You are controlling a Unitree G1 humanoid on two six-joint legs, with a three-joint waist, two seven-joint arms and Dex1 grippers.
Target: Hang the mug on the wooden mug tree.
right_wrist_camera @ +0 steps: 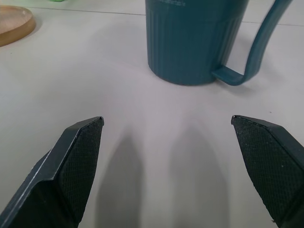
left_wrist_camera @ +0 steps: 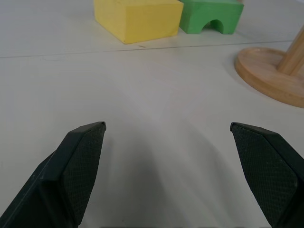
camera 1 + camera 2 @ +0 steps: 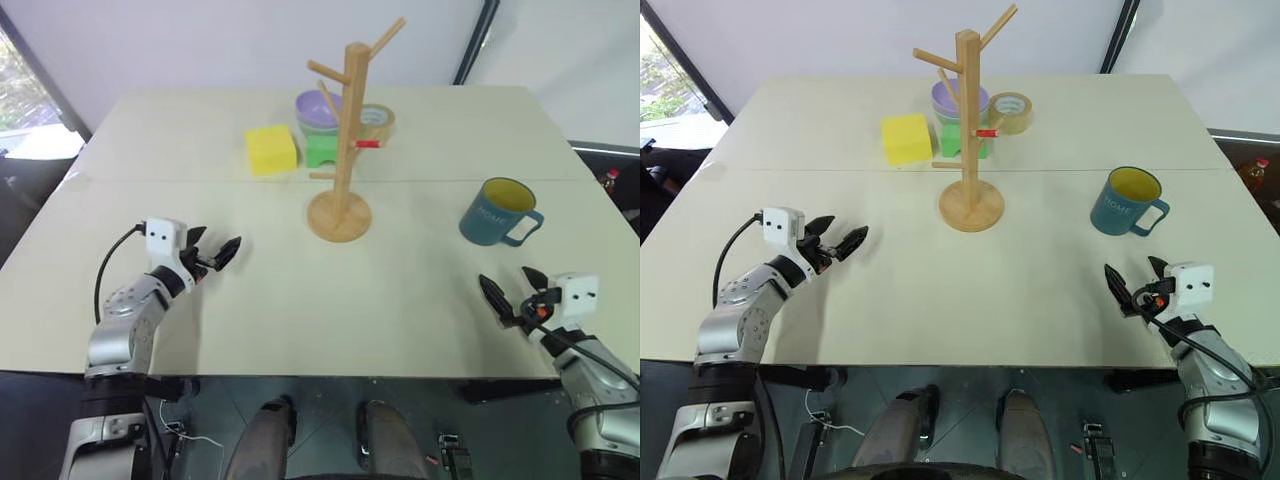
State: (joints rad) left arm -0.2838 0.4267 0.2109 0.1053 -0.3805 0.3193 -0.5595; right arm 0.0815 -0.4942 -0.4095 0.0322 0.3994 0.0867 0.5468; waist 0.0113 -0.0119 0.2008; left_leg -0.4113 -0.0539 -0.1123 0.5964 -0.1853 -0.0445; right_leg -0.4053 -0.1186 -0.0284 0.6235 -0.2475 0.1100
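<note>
The right gripper point(image 3: 1130, 288) has its two black fingers spread wide with nothing between them, hovering low over the table point(image 3: 940, 290) near its front right edge. In the right wrist view the fingertips point(image 1: 78, 156) frame bare tabletop, and the mug point(image 1: 194, 38) stands just beyond them, a little toward the handle side of centre. The left gripper point(image 3: 838, 243) is likewise wide open and empty, pointing across the table toward the wooden mug tree point(image 3: 969, 130), which rises from its round base near the table's middle.

The mug point(image 3: 1127, 201) sits upright on the right half of the table, straight ahead of the right gripper and well apart from the left one, so the right arm is clearly the nearer. Its axis is vertical, mouth up, and its loop handle sticks out on the robot's right side and slightly toward the robot. The gap between fingers and mug is not yet closed; a forward reach looks like what the pickup needs.

The tree stands to the mug's left, with its peg branches bare. Behind it lie a yellow block point(image 3: 906, 138), a green block point(image 2: 211, 16), a lavender bowl point(image 3: 950, 97) and a roll of tape point(image 3: 1011, 109).
</note>
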